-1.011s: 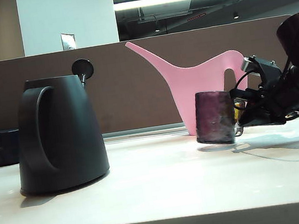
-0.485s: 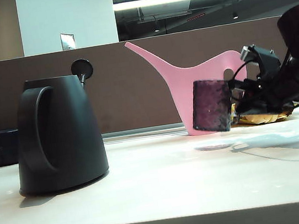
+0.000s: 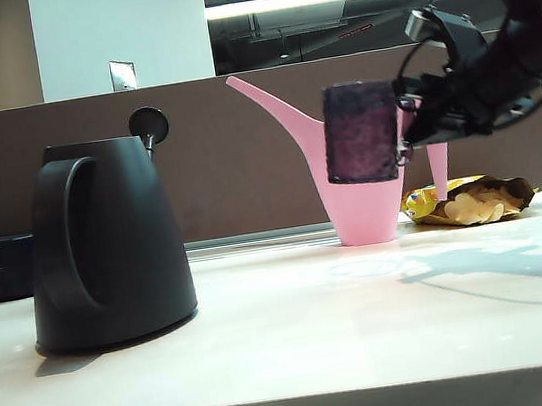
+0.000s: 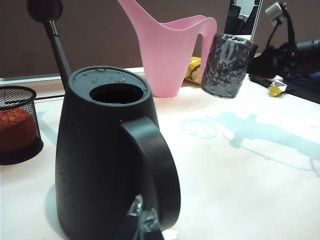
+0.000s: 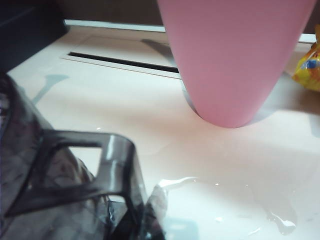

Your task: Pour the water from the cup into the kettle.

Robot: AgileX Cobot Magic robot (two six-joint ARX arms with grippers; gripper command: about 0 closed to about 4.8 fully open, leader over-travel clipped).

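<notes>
Three views: purple cup held aloft, right of the black kettle.

Exterior view: the right gripper [image 3: 405,139] is clamped on the handle side of the purple cup [image 3: 361,133], which hangs upright above the table [image 3: 291,342], in front of the pink watering can [image 3: 362,165] and well apart from the kettle [image 3: 105,241]; an open snack bag [image 3: 468,201] lies beyond the can. Left wrist view: the kettle [image 4: 107,150] stands with its top hole uncovered, the cup [image 4: 227,65] tilted in the air beyond it, a mesh basket [image 4: 17,125] beside it; the left gripper [image 4: 142,225] shows only a tip, so its opening cannot be told. Right wrist view: the cup's handle [image 5: 107,160] fills the foreground, the can's base [image 5: 230,55] behind.
</notes>
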